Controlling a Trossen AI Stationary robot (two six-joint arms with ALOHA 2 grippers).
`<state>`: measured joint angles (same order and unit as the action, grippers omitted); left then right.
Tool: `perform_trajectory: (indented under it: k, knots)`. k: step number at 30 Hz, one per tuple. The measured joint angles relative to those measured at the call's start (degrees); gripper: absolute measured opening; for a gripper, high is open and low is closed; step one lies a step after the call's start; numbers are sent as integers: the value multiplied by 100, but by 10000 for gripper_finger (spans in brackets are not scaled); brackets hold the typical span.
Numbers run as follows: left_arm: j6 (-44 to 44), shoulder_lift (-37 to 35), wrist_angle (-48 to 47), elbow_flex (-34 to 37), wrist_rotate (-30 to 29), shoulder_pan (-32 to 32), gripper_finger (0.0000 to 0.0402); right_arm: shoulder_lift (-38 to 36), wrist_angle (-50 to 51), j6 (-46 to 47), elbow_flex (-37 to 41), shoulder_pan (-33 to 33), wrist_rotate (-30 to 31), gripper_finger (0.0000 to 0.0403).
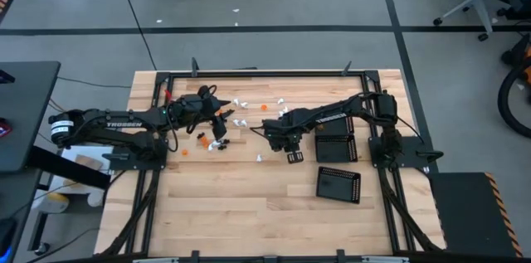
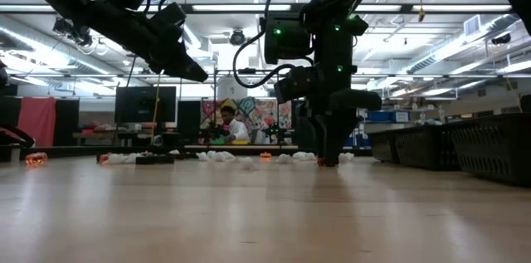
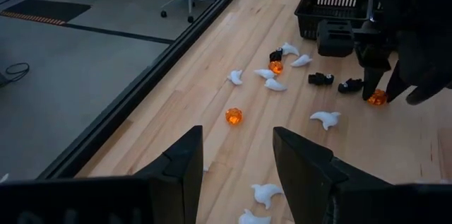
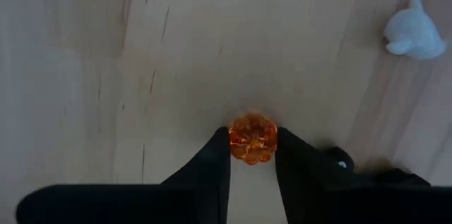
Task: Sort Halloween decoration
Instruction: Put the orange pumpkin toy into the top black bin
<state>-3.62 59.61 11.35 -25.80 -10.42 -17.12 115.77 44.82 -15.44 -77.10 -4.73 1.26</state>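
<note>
A: R gripper [image 4: 253, 155] status?

B: Pointing straight down at the table [image 1: 249, 205], fingers pinched on an orange pumpkin piece [image 4: 252, 138], one on either side of it. Piece sits on the wood between the tips. Prob. the grab step before carrying it off to a tray.

A: Other bits?

B: White ghost piece [image 4: 413, 32] lies near, off to one side of the R fingers. More white, orange and black pieces scattered btwn the two arms. Black perforated trays [image 1: 338, 185] sit behind and beside the R arm, likely the sorting bins.

A: L gripper [image 3: 236, 155]?

B: Hangs above the table, fingers apart, nothing in them. Looks parked so it's clear of the R arm.

A: Any text?

B: "TROSSEN" on both arms, high view. Nothing else readable.
</note>
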Motion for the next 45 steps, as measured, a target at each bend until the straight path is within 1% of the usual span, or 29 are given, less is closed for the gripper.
perform_trajectory:
  k: [12,16,19,23,30,34,38,45]
  knots:
    - [0,0,-47,0,1,0,157,46,352,-18,-489,-7,51,92]
    - [0,0,-59,0,1,0,157,-179,454,26,-508,-34,75,92]
    - [0,0,-83,0,1,0,157,-514,501,176,-446,-85,141,92]
    - [2,0,-87,0,1,0,157,-1140,564,363,-161,-151,615,92]
    - [2,0,-86,0,0,0,157,-2333,822,948,652,-441,1096,91]
    - [2,0,-85,0,1,0,157,-2856,800,1265,1324,-713,1131,91]
    - [2,0,-84,0,0,0,157,-3203,690,1487,1936,-977,1130,93]
    - [2,0,-81,0,-1,0,157,-3381,175,1637,2736,-1405,1056,100]
